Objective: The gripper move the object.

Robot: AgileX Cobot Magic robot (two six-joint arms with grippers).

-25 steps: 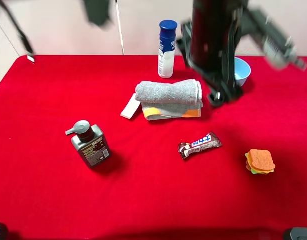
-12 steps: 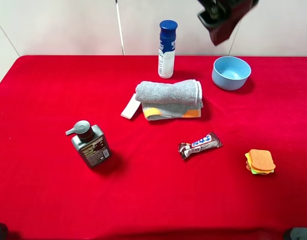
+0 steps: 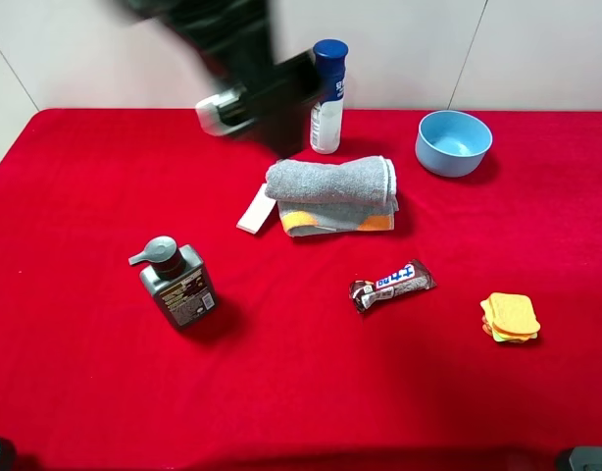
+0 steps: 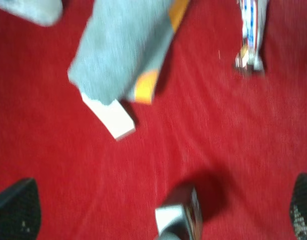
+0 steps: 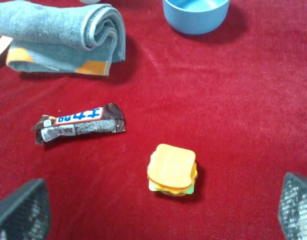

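Note:
The candy bar in a dark brown wrapper with white-blue lettering lies flat on the red cloth, right of centre. It also shows in the right wrist view and, blurred, in the left wrist view. My left arm is a dark blur above the back of the table, beside the blue-white bottle. The left gripper is open and empty, high above the cloth. The right gripper is open and empty, high in front of the table's near edge and out of the exterior view.
A rolled grey towel lies behind the candy bar, with a white flat piece at its left end. There are a blue-white bottle, a blue bowl, a grey pump bottle and a sandwich toy.
The dark arm that stood by the bowl has risen and moved left. It now sweeps, blurred, over the back left near the blue-white bottle. No object has moved.

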